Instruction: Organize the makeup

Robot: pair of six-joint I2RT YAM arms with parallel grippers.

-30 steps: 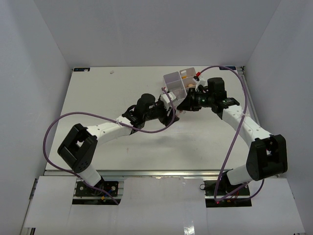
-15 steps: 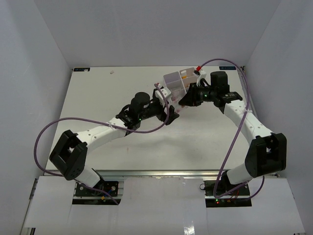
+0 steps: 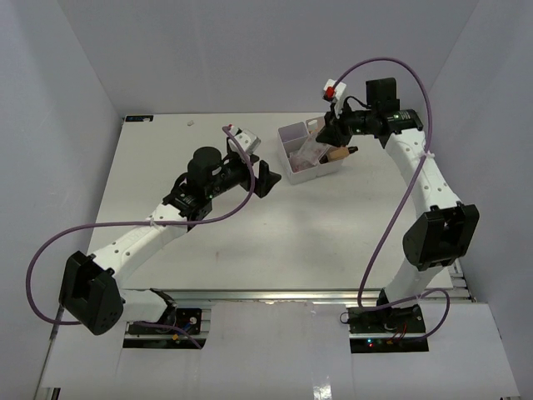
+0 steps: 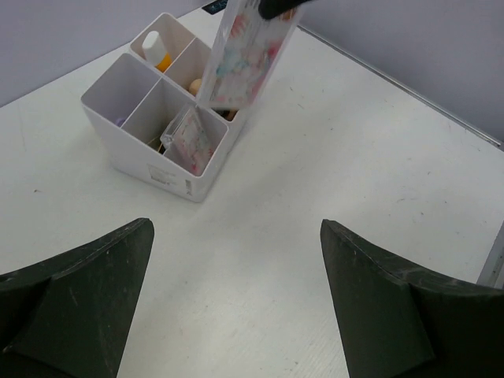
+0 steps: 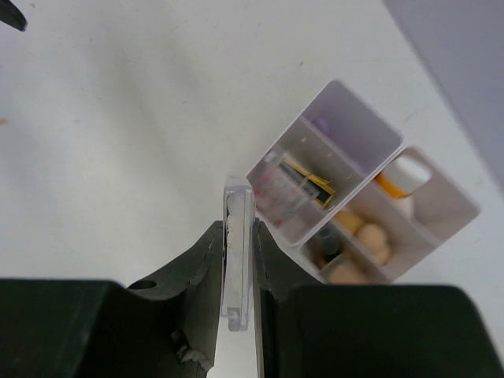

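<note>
The makeup is mostly sorted, by my reckoning. The white box (image 3: 296, 173) toward 1 o'clock on the surface (image 3: 208, 242) already holds several pieces, and one more is in my grip.

My left gripper (image 3: 265, 177) sits at the box's 8 o'clock, released, its jaws wide apart and holding nothing.

In the left wrist view, a clear pinkish packet (image 4: 189, 142) stands in the box's nearest compartment. An orange tube (image 4: 156, 49) with a white cap is in the farthest one. The right wrist view adds a black-and-gold lipstick (image 5: 311, 183) and a peach sponge (image 5: 368, 236).

My right gripper (image 5: 239, 236), at the box's 1 o'clock, is clenched on a flat clear case (image 4: 248, 51) with a pink flowery print. The case hangs tilted above the box.

What is left, I judge, is to lower that case into a compartment and let go.
</note>
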